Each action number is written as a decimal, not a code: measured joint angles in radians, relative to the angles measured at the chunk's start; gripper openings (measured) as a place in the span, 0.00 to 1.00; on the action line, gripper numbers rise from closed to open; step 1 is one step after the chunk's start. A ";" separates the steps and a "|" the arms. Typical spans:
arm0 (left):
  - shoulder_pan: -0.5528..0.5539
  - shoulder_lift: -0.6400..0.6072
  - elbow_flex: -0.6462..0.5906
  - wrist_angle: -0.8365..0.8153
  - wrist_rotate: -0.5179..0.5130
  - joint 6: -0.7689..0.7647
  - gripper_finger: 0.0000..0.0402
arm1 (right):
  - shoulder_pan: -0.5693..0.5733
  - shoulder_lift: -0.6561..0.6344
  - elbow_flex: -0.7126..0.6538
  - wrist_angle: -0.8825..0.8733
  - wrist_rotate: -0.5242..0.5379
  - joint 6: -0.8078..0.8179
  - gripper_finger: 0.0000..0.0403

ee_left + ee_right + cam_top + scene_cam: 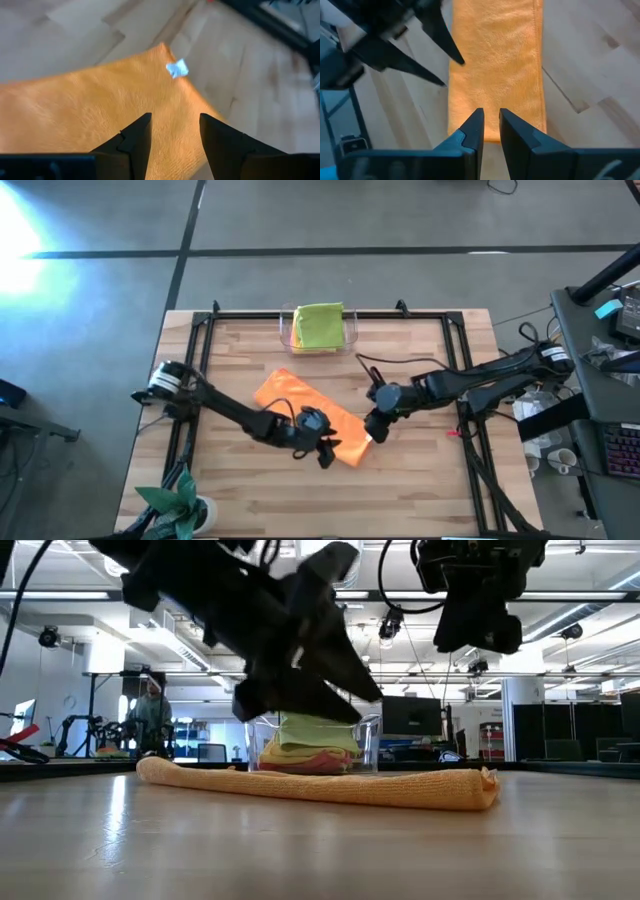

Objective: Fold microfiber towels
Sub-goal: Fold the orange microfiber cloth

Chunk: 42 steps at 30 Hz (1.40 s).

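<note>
An orange microfiber towel [310,418] lies folded into a long strip, slanting across the middle of the table; its flat underside rests on the wood [320,787]. My left gripper [172,131] hovers open over the towel's near right end, close to a white tag [176,68], and touches nothing [325,450]. My right gripper [491,125] hangs higher above that same end [375,430], its fingers a narrow gap apart with nothing between them. A lime green towel [319,325] tops a pile of folded towels in the clear tray [350,338].
The clear tray [370,745] stands at the table's far edge, behind the orange towel. A potted plant [180,505] sits at the near left corner. Black frame rails [195,345] run along the table's sides. A person [150,710] stands in the room beyond.
</note>
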 joint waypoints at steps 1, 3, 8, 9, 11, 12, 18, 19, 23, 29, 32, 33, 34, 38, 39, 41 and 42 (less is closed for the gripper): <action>0.000 0.024 0.014 -0.001 0.000 0.000 0.37 | 0.000 0.003 0.000 0.001 0.000 -0.020 0.13; 0.002 0.072 0.047 0.000 0.000 0.000 0.37 | 0.000 0.007 -0.001 -0.002 0.000 -0.052 0.13; 0.002 0.167 0.122 -0.040 0.010 0.000 0.37 | 0.002 0.014 -0.006 -0.007 0.000 -0.098 0.13; 0.002 0.179 0.138 -0.061 0.024 0.000 0.37 | 0.002 0.014 -0.008 -0.009 -0.001 -0.110 0.13; 0.002 0.190 0.162 -0.128 0.041 0.000 0.37 | 0.002 0.014 -0.009 -0.013 -0.002 -0.130 0.13; 0.002 0.193 0.173 -0.161 0.052 0.000 0.37 | 0.002 0.014 -0.009 -0.021 -0.002 -0.137 0.13; 0.001 0.172 0.187 -0.297 0.116 0.015 0.37 | 0.002 0.014 -0.013 -0.052 -0.001 -0.170 0.13; 0.000 0.166 0.188 -0.317 0.137 0.034 0.37 | 0.002 0.014 -0.015 -0.051 -0.001 -0.171 0.13; -0.016 0.154 0.203 -0.435 0.218 0.155 0.37 | 0.002 0.014 -0.028 -0.051 -0.001 -0.178 0.13; -0.049 0.154 0.293 -0.770 0.297 0.435 0.37 | 0.002 0.014 -0.042 -0.051 -0.001 -0.178 0.13; -0.070 0.156 0.339 -0.940 0.312 0.558 0.37 | 0.002 0.014 -0.042 -0.051 -0.001 -0.178 0.13; -0.077 0.157 0.350 -0.988 0.315 0.593 0.37 | 0.002 0.014 -0.042 -0.051 -0.001 -0.178 0.13; -0.082 0.158 0.358 -1.020 0.316 0.619 0.37 | 0.002 0.014 -0.042 -0.051 0.000 -0.178 0.13; -0.091 0.165 0.409 -1.144 0.317 0.592 0.37 | 0.002 0.014 -0.042 -0.051 0.000 -0.184 0.13; -0.092 0.166 0.431 -1.176 0.315 0.560 0.37 | 0.002 0.014 -0.042 -0.050 -0.001 -0.191 0.13; -0.097 0.158 0.474 -1.222 0.306 0.512 0.37 | 0.002 0.014 -0.042 -0.050 -0.001 -0.205 0.13; -0.101 0.148 0.493 -1.239 0.299 0.499 0.37 | 0.002 0.014 -0.042 -0.050 -0.001 -0.213 0.13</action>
